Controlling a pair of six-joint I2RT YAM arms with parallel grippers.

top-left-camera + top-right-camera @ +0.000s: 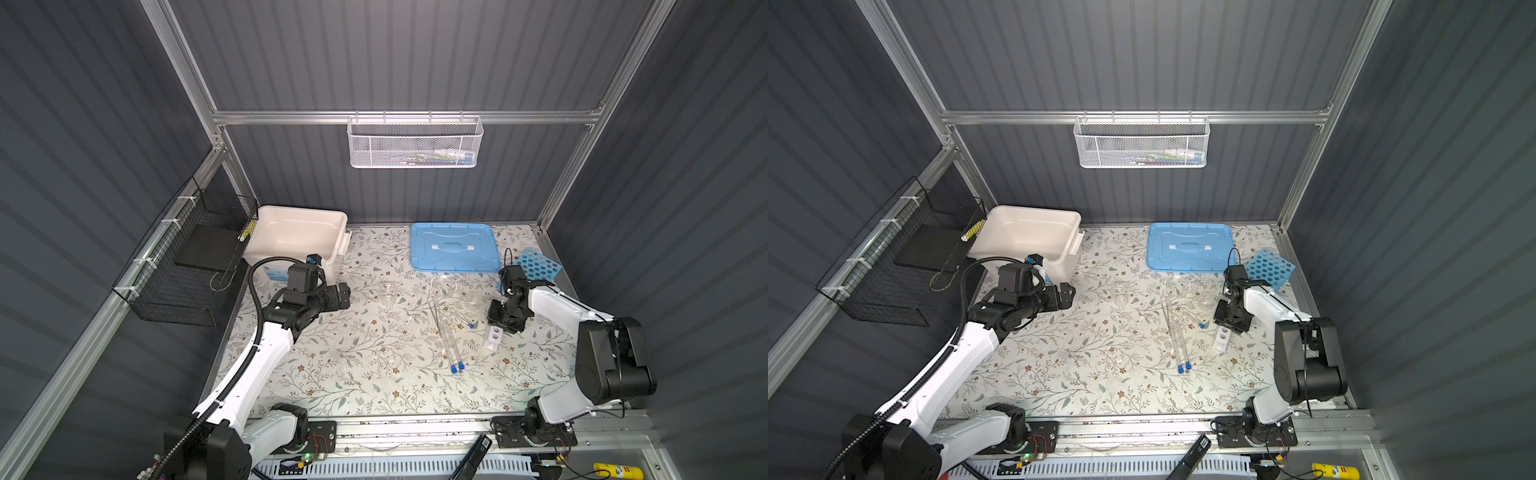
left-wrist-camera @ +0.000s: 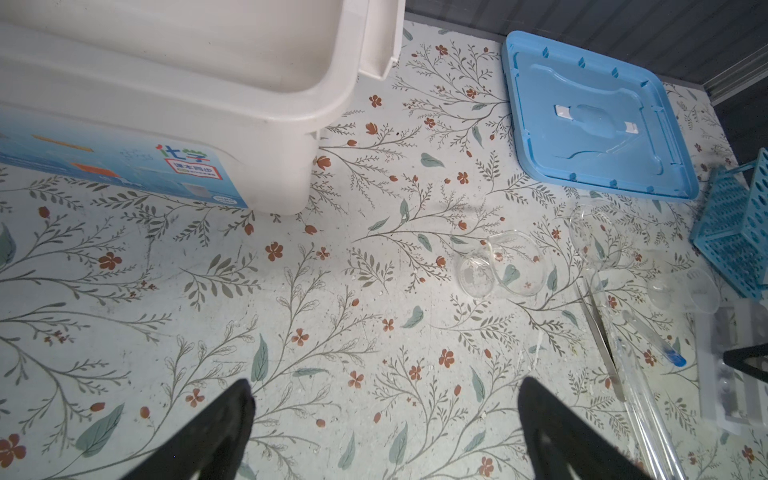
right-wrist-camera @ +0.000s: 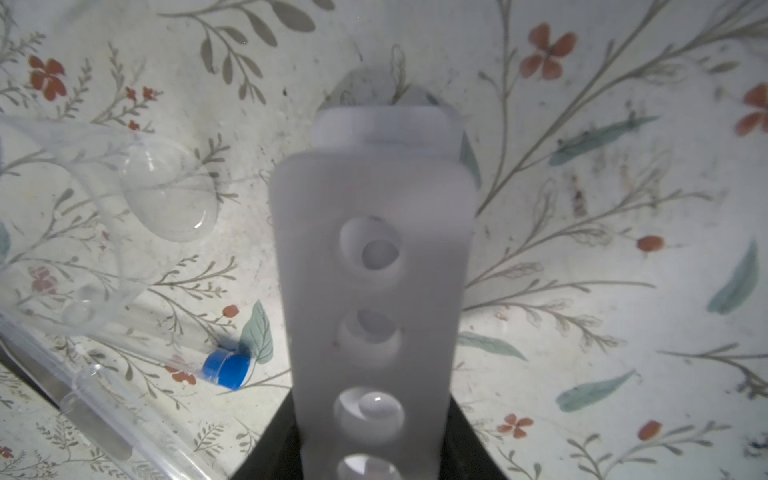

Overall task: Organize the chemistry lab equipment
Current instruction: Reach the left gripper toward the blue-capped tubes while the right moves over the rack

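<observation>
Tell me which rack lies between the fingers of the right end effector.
The small white rack, with one row of holes; the blue rack, with many holes, sits apart by the lid.

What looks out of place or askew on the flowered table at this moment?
The blue many-holed plastic rack stands tilted at the back right, not flat on its base. One small clear glass beaker near the middle seems to lie on its side. The long clear blue-capped tubes lie loose, in no rack.
</observation>
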